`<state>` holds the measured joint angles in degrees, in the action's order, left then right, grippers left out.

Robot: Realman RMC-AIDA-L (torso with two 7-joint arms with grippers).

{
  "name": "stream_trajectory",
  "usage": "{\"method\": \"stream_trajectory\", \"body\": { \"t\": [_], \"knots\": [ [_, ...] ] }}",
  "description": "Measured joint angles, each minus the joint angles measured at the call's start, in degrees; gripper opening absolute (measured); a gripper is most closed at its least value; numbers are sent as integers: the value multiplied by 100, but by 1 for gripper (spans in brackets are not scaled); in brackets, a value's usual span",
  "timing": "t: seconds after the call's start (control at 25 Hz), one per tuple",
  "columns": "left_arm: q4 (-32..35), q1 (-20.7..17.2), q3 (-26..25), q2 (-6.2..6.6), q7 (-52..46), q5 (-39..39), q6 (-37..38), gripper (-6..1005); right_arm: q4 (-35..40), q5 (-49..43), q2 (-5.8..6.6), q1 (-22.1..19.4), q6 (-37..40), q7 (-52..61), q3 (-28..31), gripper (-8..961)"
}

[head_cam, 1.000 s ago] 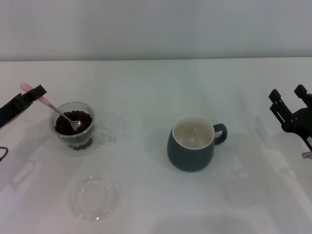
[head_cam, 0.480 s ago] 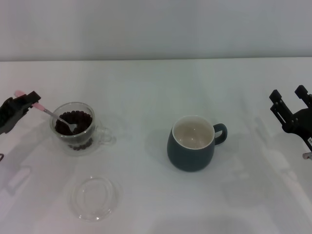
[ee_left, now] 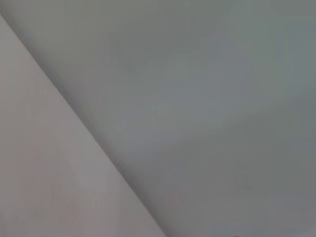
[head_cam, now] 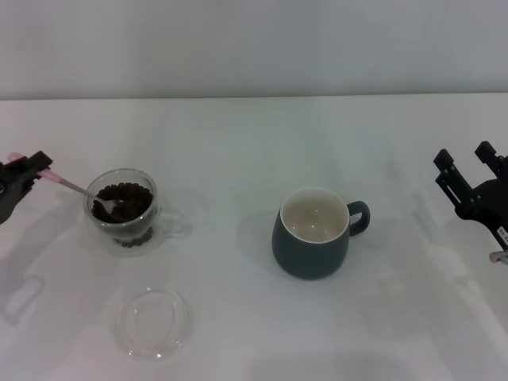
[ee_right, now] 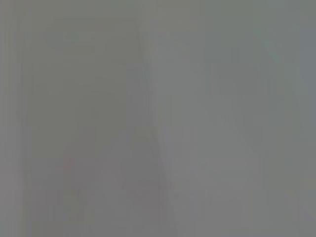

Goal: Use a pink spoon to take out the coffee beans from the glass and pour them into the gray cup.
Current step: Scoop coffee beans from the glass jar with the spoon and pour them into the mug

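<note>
The glass (head_cam: 124,208) stands at the table's left with dark coffee beans (head_cam: 121,198) heaped inside. The pink spoon (head_cam: 70,186) slants down into it, its metal bowl among the beans and its pink handle pointing left. My left gripper (head_cam: 30,167) is at the left edge, shut on that handle. The gray cup (head_cam: 312,233), cream inside and holding nothing I can see, sits right of centre with its loop handle pointing right. My right gripper (head_cam: 470,168) hovers open at the far right edge. Neither wrist view shows any object.
A flat clear glass dish (head_cam: 152,321) lies near the front edge, in front of the glass. The white table (head_cam: 238,143) ends at a pale wall behind.
My left gripper has drawn left and turned a little, swinging the spoon's handle with it, the bowl still in the beans. The right arm has barely shifted.
</note>
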<state>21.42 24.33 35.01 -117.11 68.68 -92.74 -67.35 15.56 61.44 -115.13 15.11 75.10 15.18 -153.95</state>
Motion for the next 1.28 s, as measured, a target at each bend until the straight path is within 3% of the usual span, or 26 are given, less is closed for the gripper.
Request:
{"method": "stream_trajectory", "body": {
  "t": [0.56,0.72,0.92,1.0,1.28],
  "knots": [
    [-7,-96,-3,5,-654,-138,-292,124,-1,0,0,-8,15,-12,-50,727],
    [-6,-6,24,-73,-748,-108,-450,124,-1,0,0,2,-1,-22,-48,727],
    [-164,253,179,-146,-752,-52,-473,124,-7,0,0,36,-25,-25,-48,727],
    [-418,621,503,-144,-748,-37,-453,124,-8,0,0,43,-27,-28,-52,727],
    [-667,1210,836,-180,-660,-49,-389,124,-1,0,0,34,-37,-33,-67,727]
  ]
}}
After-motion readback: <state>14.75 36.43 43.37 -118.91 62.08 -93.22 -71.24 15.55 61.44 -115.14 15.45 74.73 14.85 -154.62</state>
